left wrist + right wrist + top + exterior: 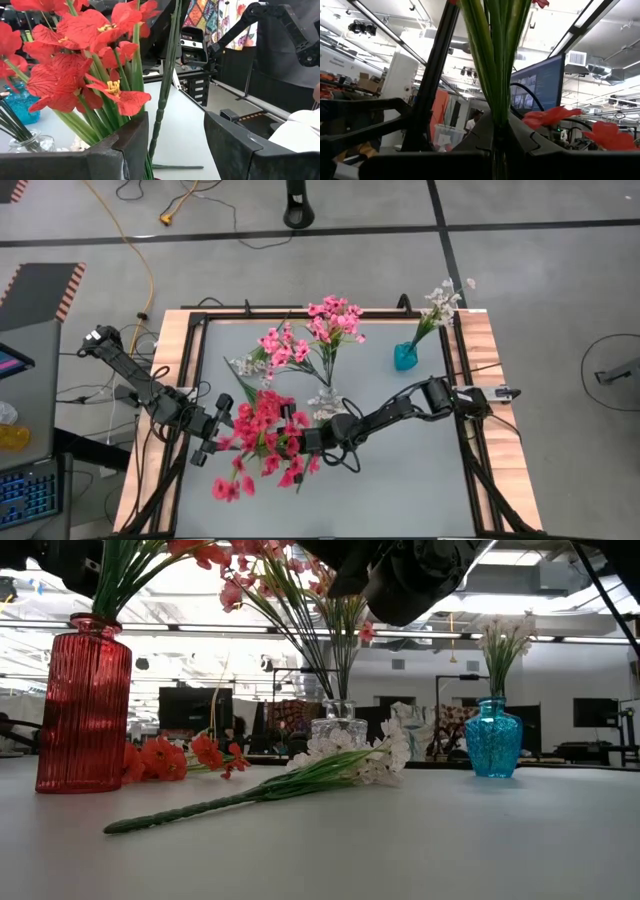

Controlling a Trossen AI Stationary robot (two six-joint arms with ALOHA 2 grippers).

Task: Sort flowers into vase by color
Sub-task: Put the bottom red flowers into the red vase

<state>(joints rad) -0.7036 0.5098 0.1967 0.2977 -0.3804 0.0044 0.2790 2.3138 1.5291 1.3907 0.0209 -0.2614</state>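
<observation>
A loose sprig (300, 778) lies seemingly before the middle vase (338, 724).

High view: the red vase is fully hidden under the red flowers (262, 435), and the left fingertips show at the edge of the blossoms, so the left gripper (222, 442) can be read there, but the right gripper (305, 442) can't be. Low view: the top edge cuts off the red vase (83, 705) stems and the pink flowers (290, 585), and the dark arm (420, 575) up there is too blurred and cropped to say which one it is. Right wrist: stem bundle (496, 60) runs out the top edge, some red blossoms seen; the background person (471, 123) is too small to make out.
</observation>
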